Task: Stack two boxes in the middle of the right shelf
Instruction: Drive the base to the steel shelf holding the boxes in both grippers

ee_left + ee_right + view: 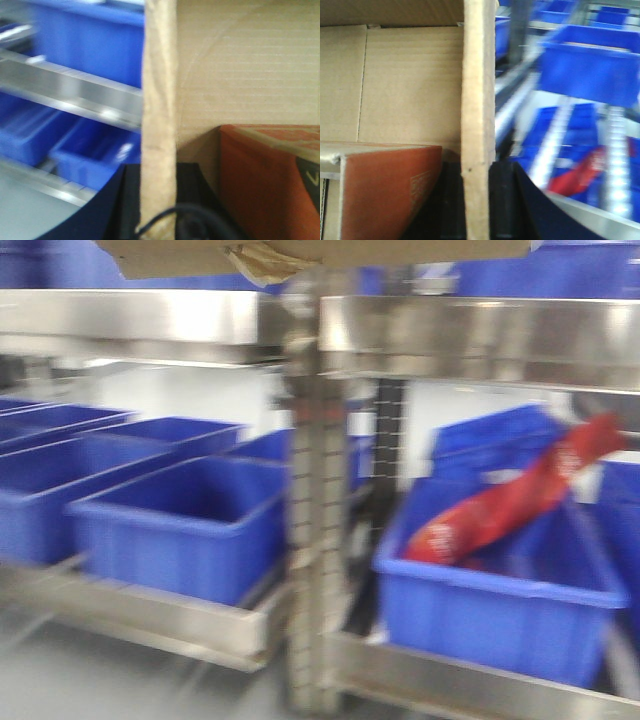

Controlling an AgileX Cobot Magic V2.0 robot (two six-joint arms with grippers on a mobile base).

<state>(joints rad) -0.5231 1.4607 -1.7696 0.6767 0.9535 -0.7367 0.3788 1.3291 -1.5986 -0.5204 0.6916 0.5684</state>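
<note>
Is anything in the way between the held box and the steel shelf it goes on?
Nothing visible. The box hangs just above the shelf, with only open space between them in the front view. The shelf's top surface is out of view.

Blurred frame. A cardboard box (250,65) fills the right half, open side toward the camera, and its inner wall shows faint horizontal ribbing. One wall of the box is seen edge-on as a pale, frayed vertical strip through the centre. The gripper (159,200) is at the bottom; its black fingers (192,190) stand on either side of that strip, pressed against it. A thin dark cable (160,219) crosses the strip low down. An orange carton (260,185) sits inside the box at lower right. Left of the strip a steel shelf rail (75,92) runs diagonally, with a blue bin (90,45) above it and more blue bins (85,152) below.
</note>
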